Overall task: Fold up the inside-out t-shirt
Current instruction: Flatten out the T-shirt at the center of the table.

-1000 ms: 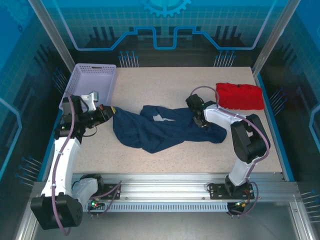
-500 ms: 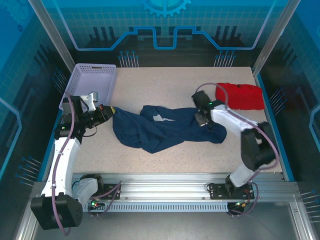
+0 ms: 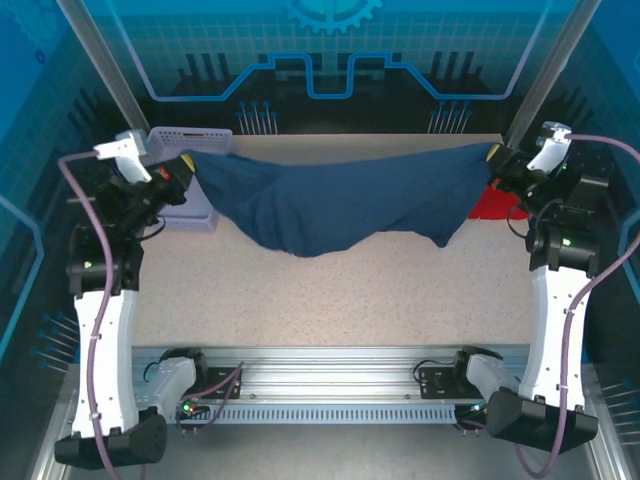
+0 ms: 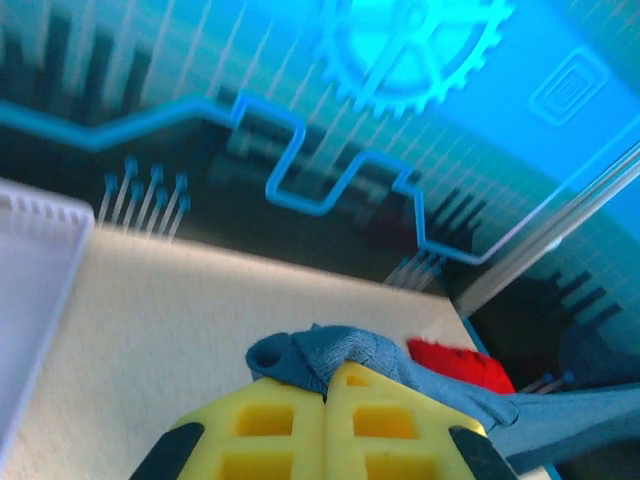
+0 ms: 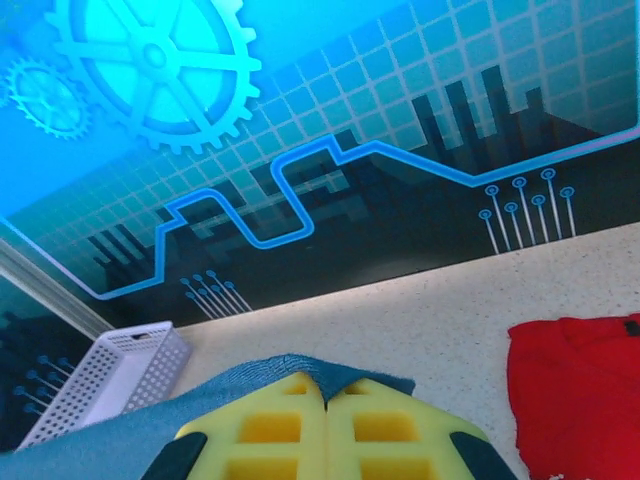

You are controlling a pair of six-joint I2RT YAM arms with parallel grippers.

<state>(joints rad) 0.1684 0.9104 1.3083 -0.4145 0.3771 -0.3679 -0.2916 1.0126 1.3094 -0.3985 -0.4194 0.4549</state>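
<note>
Navy inside-out t-shirt [image 3: 340,205] — hung over the table [image 3: 350,300], sagging mid-span. Left gripper [image 3: 186,166], right gripper [image 3: 494,158]: each clamped tight on one end. Advice — hold tension even, lower flat.

One navy t-shirt [image 3: 340,200], one red garment [image 3: 500,208] and one lavender basket [image 3: 190,135] are at a single bench [image 3: 330,290]. Two robot arms stand at its near edge, each with one hand: the left hand [image 3: 185,164] and the right hand [image 3: 494,156]. Each hand has two yellow fingers [image 4: 270,430].
</note>
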